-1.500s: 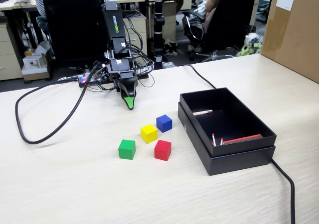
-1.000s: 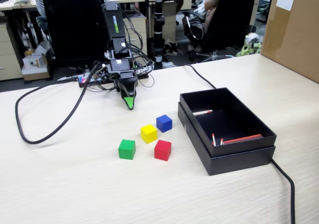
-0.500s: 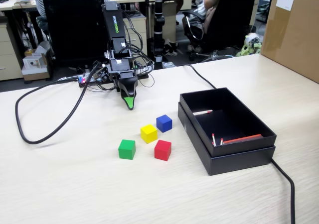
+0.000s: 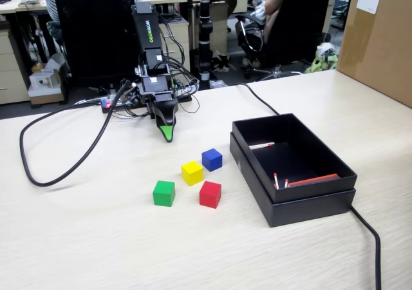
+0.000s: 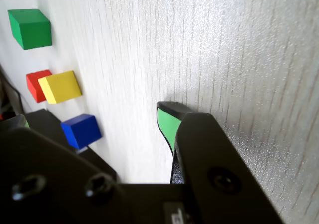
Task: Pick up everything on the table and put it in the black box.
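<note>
Four small cubes lie together on the table (image 4: 96, 238): green (image 4: 163, 193), yellow (image 4: 192, 173), blue (image 4: 212, 159) and red (image 4: 210, 194). To their right stands the black box (image 4: 302, 203), holding only thin red-tipped sticks (image 4: 311, 180) and a longer orange-red strip. My gripper (image 4: 167, 134) points down at the table behind the cubes, a short way from the yellow and blue ones. In the wrist view the gripper (image 5: 94, 118) shows a green pad on one jaw and a gap to the other, with nothing between them. That view also shows the green (image 5: 31, 28), yellow (image 5: 61, 86), red (image 5: 34, 83) and blue (image 5: 81, 130) cubes.
A thick black cable (image 4: 64, 167) loops over the table on the left, and another (image 4: 368, 235) runs past the box to the front right. A big brown carton (image 4: 380, 38) stands at the back right. Office chairs and desks are behind the table.
</note>
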Controlling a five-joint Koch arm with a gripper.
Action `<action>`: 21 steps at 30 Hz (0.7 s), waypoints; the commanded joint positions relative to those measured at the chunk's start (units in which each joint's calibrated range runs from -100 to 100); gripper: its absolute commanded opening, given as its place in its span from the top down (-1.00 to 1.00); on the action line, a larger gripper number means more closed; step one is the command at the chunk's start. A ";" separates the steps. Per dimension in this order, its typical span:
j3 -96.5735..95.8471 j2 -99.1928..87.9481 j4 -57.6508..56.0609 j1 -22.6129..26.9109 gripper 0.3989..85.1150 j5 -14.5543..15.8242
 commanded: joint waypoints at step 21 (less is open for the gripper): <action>15.63 1.03 -19.39 -0.15 -0.05 0.24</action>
